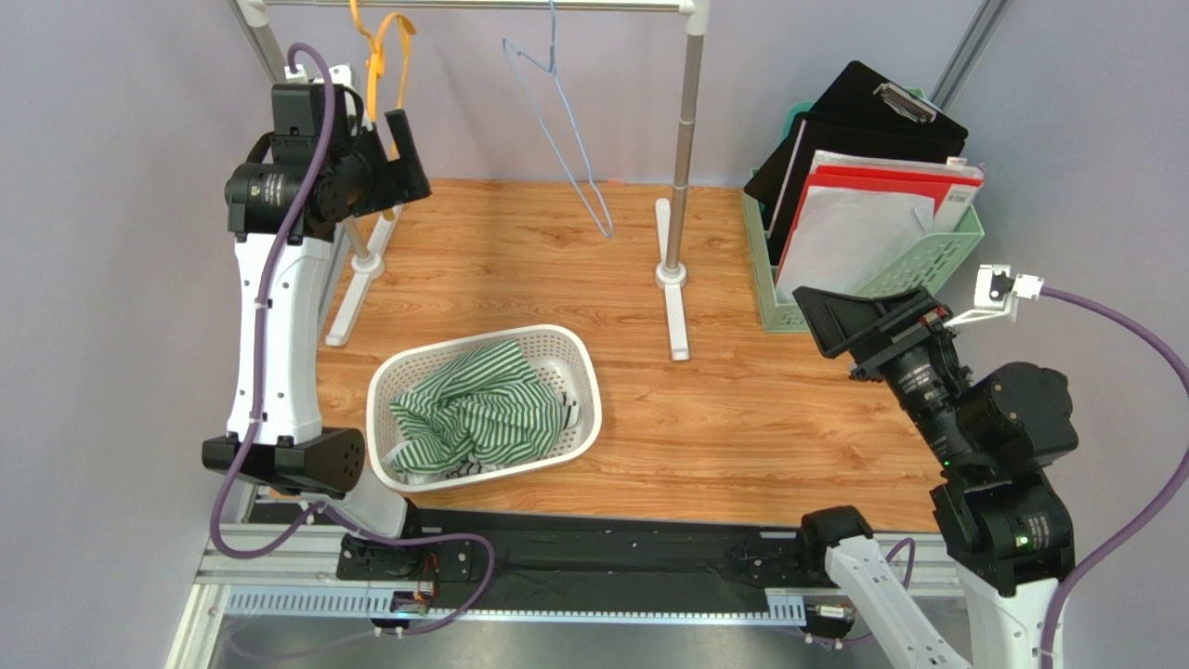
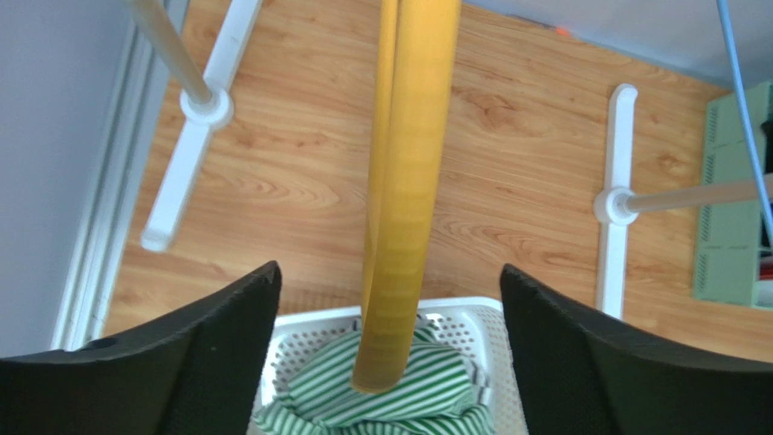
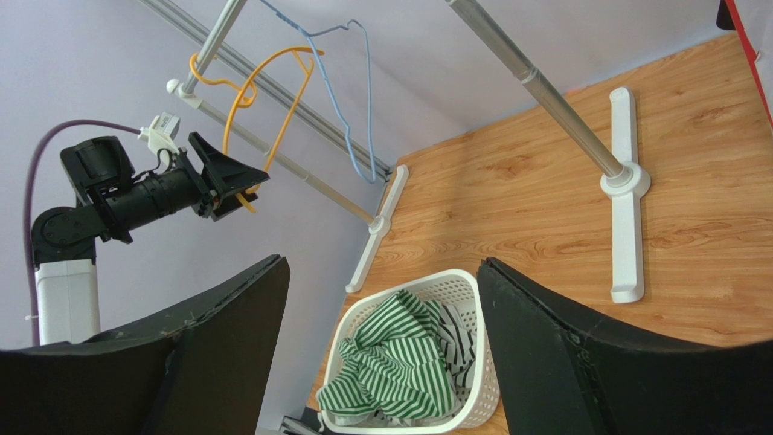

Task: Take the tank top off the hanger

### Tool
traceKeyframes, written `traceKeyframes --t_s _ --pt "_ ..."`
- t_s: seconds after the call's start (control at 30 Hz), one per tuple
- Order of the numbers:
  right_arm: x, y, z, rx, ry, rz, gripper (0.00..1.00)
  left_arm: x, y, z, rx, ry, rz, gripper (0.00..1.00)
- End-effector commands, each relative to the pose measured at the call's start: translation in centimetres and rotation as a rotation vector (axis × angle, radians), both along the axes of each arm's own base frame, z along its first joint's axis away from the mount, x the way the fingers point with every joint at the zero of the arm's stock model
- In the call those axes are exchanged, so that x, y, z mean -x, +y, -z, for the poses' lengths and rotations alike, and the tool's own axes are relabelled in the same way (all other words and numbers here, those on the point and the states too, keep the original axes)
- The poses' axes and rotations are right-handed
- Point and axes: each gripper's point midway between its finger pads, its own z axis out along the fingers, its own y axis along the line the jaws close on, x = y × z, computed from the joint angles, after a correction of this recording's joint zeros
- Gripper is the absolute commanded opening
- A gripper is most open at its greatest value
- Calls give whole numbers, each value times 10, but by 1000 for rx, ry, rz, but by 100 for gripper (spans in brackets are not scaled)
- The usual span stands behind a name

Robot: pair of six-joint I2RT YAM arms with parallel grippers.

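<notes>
Left wrist view: we see the left gripper w/ fingers spread wide, the yellow hanger dangling bare between them, clear of both. The green-and-white striped tank top lies crumpled in the white basket on the wooden table, near the left arm's base. The right gripper hovers at the table's right side, fingers likewise apart, holding nothing. At the back, a blue wire hanger hangs empty from the clothes rack, whose white feet stand betw. basket & wall. Far right, a green file rack holds a black clipboard, a red folder & white papers; any print there is too small for us to read. Purple cables loop off both arms
</notes>
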Motion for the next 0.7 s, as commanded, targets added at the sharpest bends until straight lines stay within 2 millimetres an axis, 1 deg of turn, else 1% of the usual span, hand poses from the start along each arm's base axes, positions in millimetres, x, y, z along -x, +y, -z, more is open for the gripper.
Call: traceKeyframes --t_s 0.0,0.03,0.07,0.13,0.17,0.23,0.27,0.3,0.33,0.37,0.4,0.43,0.47,0.5,0.53,0.57,0.6,0.63,0.67 --pt "-9 9 -1 37 -5 -48 82 26 18 -19 -27 -56 -85 99" --pt "-9 11 0 43 2 -61 82 30 20 -18 -34 -59 -95 99" --pt "-11 13 1 50 11 -68 82 39 25 -28 -40 -94 -120 99" --pt "-15 16 3 69 23 -88 82 49 30 -33 -45 -114 -145 99" --pt "-16 17 4 72 28 -92 82 60 35 -42 -50 -146 -168 99" --pt "-20 21 9 82 47 -111 82 70 38 -52 -47 -185 -187 99" --pt "-21 22 11 88 51 -118 82 84 39 -64 -39 -236 -186 99" --pt "-23 23 14 95 60 -124 82 90 38 -71 -28 -268 -183 99" --pt "-24 24 17 100 74 -131 82 91 36 -78 -17 -316 -175 99" --pt "-29 26 23 114 94 -136 82 106 31 -93 6 -383 -144 99" --pt "-31 26 25 121 102 -138 82 111 26 -101 17 -429 -112 99" --pt "-32 27 28 130 115 -142 82 110 18 -113 31 -496 -67 99" --pt "-38 27 34 140 136 -144 82 122 4 -127 57 -555 16 99" --pt "-40 28 37 144 149 -148 82 125 -3 -135 60 -590 57 99" --pt "-42 30 41 149 164 -155 82 131 -24 -147 80 -632 155 99" --pt "-45 30 45 154 175 -159 82 128 -38 -148 84 -626 215 99" --pt "-50 33 51 157 199 -166 82 132 -49 -160 57 -657 272 99" --pt "-53 35 58 160 218 -177 82 139 -78 -159 71 -646 389 99" --pt "-55 37 61 165 227 -185 82 129 -91 -154 47 -624 411 99"
